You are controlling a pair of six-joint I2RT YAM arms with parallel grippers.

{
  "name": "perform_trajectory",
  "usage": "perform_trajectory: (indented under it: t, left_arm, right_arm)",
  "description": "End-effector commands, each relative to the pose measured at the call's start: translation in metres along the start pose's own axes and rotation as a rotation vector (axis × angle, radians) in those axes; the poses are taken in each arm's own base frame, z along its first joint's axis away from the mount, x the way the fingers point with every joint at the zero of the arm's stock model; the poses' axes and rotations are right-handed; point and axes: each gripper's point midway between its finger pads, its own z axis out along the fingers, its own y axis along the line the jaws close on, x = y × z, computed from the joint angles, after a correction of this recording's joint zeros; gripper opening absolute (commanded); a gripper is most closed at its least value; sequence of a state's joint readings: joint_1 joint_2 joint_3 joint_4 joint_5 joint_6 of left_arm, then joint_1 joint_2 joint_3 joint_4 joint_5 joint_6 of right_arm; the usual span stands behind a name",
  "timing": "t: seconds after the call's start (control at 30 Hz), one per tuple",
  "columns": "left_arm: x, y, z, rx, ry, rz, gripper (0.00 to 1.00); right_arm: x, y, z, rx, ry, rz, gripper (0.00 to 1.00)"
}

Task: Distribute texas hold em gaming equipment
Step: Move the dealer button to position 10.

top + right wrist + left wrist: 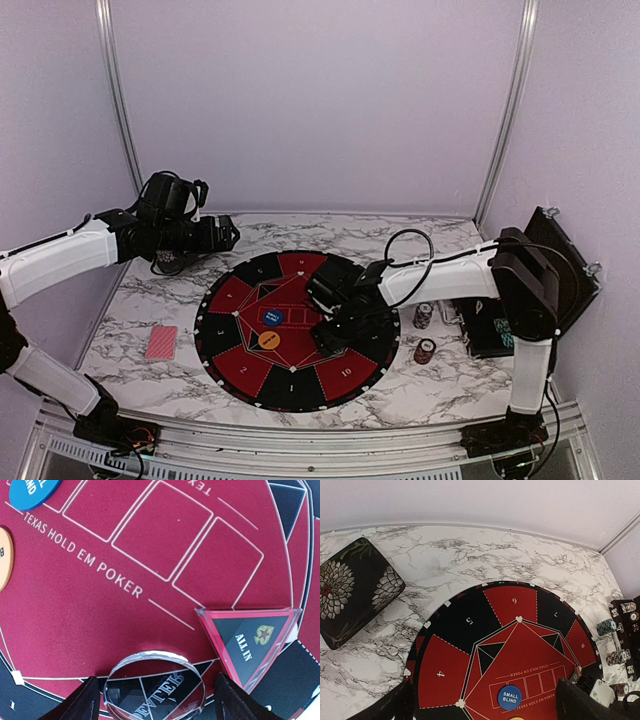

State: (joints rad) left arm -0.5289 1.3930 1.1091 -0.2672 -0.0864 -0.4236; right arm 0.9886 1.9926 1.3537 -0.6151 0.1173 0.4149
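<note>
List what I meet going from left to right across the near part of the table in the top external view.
Red-backed playing cards → orange round disc → right gripper → nearer stack of small striped poker chips → black box-shaped case.

Disc (268, 340) on mat (232, 296), cards (160, 342) leftward

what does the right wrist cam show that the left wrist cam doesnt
Only the right wrist: a clear round dealer disc lying between its fingers, with a triangular all in marker beside it.
Only the left wrist: a black flowered box on the marble table, striped chips at the right, and the numbered wedges of the mat.
Both: the blue small blind marker and the poker lettering on the mat's red middle.
</note>
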Motion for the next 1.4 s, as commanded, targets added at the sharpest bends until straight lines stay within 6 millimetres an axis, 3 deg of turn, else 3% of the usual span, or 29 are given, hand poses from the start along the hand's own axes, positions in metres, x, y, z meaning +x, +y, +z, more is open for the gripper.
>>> perform_trajectory:
  t: [0.0, 0.33, 0.5, 0.83, 1.13, 1.37]
  left_arm:
    - [-0.001, 0.002, 0.003, -0.005, 0.006, -0.005, 0.99]
    - [-0.003, 0.002, 0.002, -0.004, 0.003, -0.005, 0.99]
    - [-0.004, 0.001, 0.001, 0.000, 0.002, -0.004, 0.99]
    - [-0.004, 0.003, 0.001, -0.009, 0.001, -0.004, 0.99]
    - [-0.003, 0.004, 0.001, -0.011, 0.004, -0.005, 0.99]
    - [-0.004, 0.003, 0.002, -0.007, 0.006, -0.008, 0.99]
  right_arm:
    - [0.006, -0.011, 0.005, 0.035, 0.056, 0.013, 0.77]
    - [-0.025, -0.021, -0.027, 0.055, -0.039, 0.057, 0.76]
    - [-0.030, -0.027, -0.030, 0.052, -0.051, 0.076, 0.74]
    - [-0.019, -0.012, -0.022, -0.035, -0.020, 0.084, 0.73]
    - [-0.004, -0.012, -0.015, -0.053, 0.004, 0.110, 0.77]
    - [-0.004, -0.007, -0.013, -0.071, -0.001, 0.113, 0.77]
